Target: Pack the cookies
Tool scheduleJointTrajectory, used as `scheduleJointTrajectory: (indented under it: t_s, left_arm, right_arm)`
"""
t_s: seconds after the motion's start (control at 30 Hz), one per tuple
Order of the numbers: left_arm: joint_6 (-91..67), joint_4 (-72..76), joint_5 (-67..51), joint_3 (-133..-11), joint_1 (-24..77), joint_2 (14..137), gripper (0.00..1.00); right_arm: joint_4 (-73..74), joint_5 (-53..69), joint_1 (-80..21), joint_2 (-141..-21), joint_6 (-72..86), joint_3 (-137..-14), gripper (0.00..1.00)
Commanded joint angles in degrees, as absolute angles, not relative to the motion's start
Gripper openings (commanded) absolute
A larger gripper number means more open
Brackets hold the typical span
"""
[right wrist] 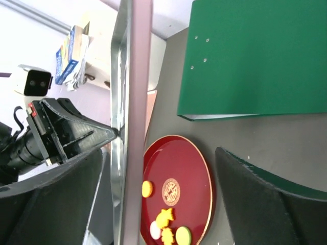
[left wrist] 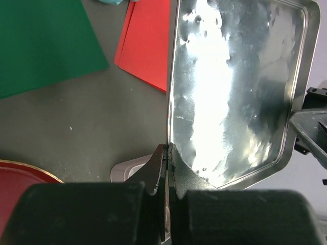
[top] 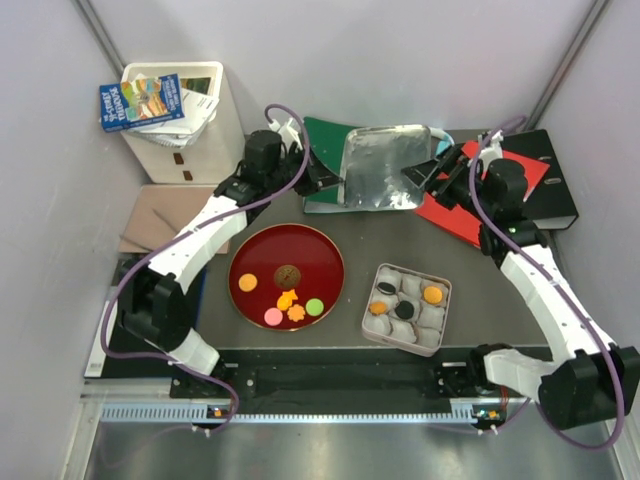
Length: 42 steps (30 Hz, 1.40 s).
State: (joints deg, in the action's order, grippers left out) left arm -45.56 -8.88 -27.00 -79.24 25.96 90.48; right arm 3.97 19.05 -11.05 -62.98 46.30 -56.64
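Top external view: the left gripper (top: 336, 184) is clenched on the 9 o'clock edge of a silver lid (top: 385, 165), held up over the table's 12 o'clock side. The right gripper (top: 418, 176) is released, its jaws spread about the lid's 3 o'clock edge. Some cookies (top: 288, 296) lie on a red plate (top: 250, 250), mostly toward its 6 o'clock rim. Others sit in a tin (top: 372, 328) at the plate's 3 o'clock.

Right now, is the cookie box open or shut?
Open. The box has no lid on it, cookies show inside; the left gripper pinches a metal lid farther back.
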Motion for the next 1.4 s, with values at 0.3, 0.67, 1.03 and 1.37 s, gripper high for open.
scheduleJointTrajectory:
  t_s: [0.3,0.67,1.03,1.37]
  left_arm:
    - [-45.8,-3.8,-28.2,-77.3,25.7,87.7,0.01]
    - [-48.3,-17.3,-15.4,-78.5,18.2,87.9,0.9]
    - [-54.7,-21.5,-13.3,-79.4,17.5,85.5,0.99]
    - [-64.1,-4.3,-29.4,-72.9,17.5,80.9,0.99]
  right_arm:
    - [-3.6,24.0,-10.5,-66.9,45.2,-61.4,0.0]
    - [10.5,16.6,-17.1,-67.8,25.9,-70.3,0.0]
    - [-10.1,-47.4,-44.8,-68.8,-30.1,-62.2,0.0]
    - [-40.8,-43.4,-50.1,-65.7,-55.4,-38.1,0.0]
